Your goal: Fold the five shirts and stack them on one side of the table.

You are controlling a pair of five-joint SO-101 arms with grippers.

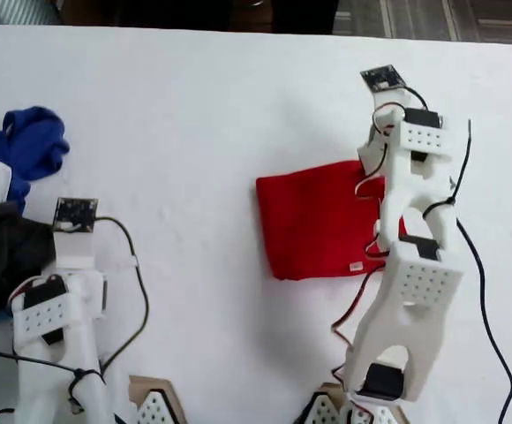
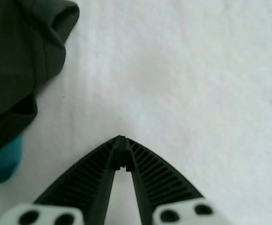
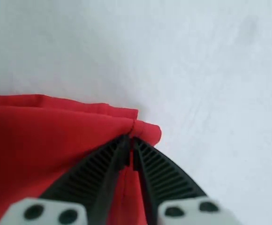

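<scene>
Overhead, blue shirt (image 1: 33, 141) at left — closer, right hand (image 3: 129, 141) pinching red shirt (image 3: 42, 140).

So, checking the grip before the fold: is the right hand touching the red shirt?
Touching. The right wrist view shows the right hand closed on the edge of the red shirt, cloth puckered at its tips.

Robot lab bench: white table (image 1: 194, 106), two white arms (image 1: 415, 283), exposed cables (image 1: 137, 265).
</scene>
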